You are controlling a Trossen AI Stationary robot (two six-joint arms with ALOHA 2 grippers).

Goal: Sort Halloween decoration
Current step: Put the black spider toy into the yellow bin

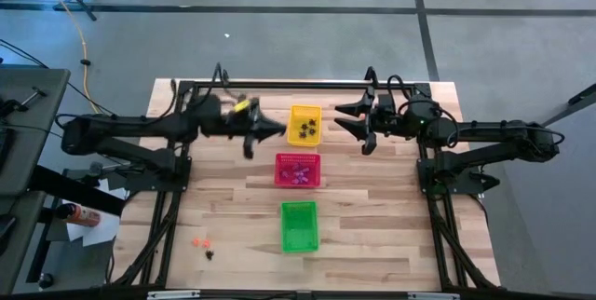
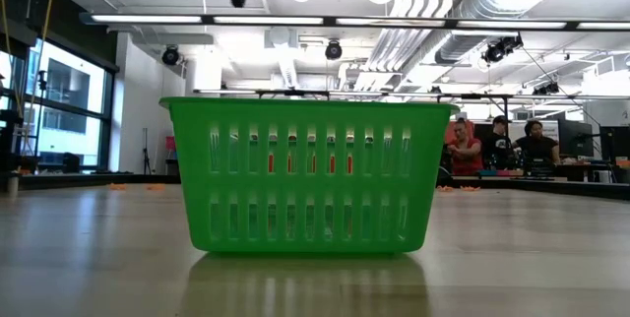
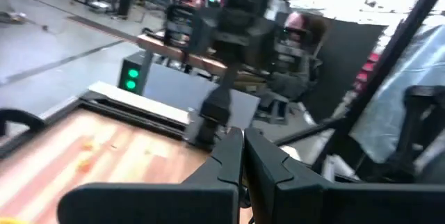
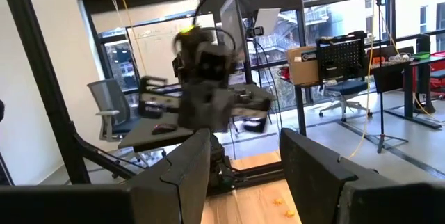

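Three mesh baskets stand in a row down the table's middle. The yellow one (image 1: 304,125) at the far end holds black trinkets (image 1: 308,130). The red one (image 1: 298,170) holds purple-pink trinkets (image 1: 299,175). The green one (image 1: 299,226) is nearest and fills the low view (image 2: 310,174). Two orange trinkets (image 1: 200,242) and a black one (image 1: 210,254) lie loose on the near left of the table. My left gripper (image 1: 282,129) hovers level just left of the yellow basket, shut (image 3: 243,156), with a small black trinket between its fingers. My right gripper (image 1: 337,118) hovers level right of that basket, open and empty (image 4: 243,172).
Black frame rails (image 1: 307,84) run along the table's far edge and down both sides. Bare wood lies left and right of the basket row. People (image 2: 463,148) sit at desks in the room beyond the table.
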